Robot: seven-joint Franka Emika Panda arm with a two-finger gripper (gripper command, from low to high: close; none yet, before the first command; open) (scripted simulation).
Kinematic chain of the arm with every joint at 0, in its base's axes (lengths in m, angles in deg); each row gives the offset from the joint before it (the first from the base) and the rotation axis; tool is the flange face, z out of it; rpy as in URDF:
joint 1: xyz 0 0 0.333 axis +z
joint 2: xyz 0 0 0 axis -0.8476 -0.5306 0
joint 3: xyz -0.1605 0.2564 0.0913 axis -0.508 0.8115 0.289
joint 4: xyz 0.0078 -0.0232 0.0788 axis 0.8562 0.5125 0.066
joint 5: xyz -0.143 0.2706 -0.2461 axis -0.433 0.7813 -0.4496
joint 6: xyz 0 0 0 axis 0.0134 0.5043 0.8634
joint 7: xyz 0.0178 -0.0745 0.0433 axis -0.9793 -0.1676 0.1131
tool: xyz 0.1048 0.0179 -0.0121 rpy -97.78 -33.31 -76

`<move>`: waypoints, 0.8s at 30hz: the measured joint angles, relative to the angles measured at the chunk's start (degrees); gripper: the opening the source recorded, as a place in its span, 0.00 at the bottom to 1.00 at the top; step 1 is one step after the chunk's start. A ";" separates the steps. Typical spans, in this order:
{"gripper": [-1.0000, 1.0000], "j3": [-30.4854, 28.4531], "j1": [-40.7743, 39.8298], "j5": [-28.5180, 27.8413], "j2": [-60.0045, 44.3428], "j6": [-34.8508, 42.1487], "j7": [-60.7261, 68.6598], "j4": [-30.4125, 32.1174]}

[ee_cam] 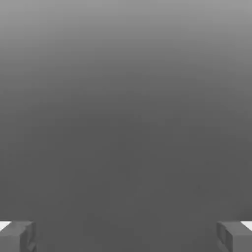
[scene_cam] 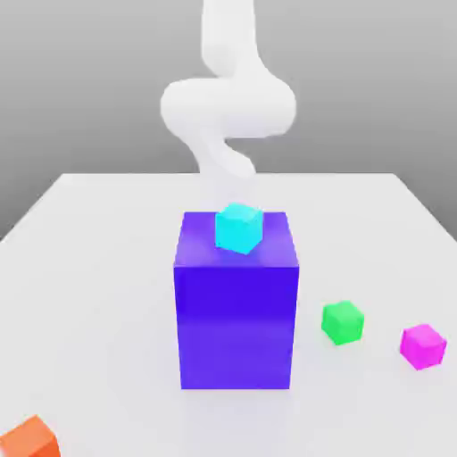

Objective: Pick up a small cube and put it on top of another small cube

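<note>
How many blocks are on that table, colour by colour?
Blue-purple block: 1
Cyan cube: 1, on top of the big block
Green cube: 1
Pink cube: 1
Orange cube: 1, at the picture's edge
Total: 5

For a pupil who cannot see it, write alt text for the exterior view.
A tall blue-purple block stands mid-table with a cyan cube on top and the white arm behind it. To the exterior view's right, a green cube and a pink cube sit apart; an orange cube lies at the near left corner.
</note>
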 joint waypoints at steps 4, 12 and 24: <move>0.50 -0.26 7.19 1.50 -8.67 -4.10 10.98 2.50; 0.50 1.06 19.64 3.91 -25.33 -12.02 31.71 7.31; 0.50 7.48 32.29 -3.35 -50.18 -24.18 54.49 14.37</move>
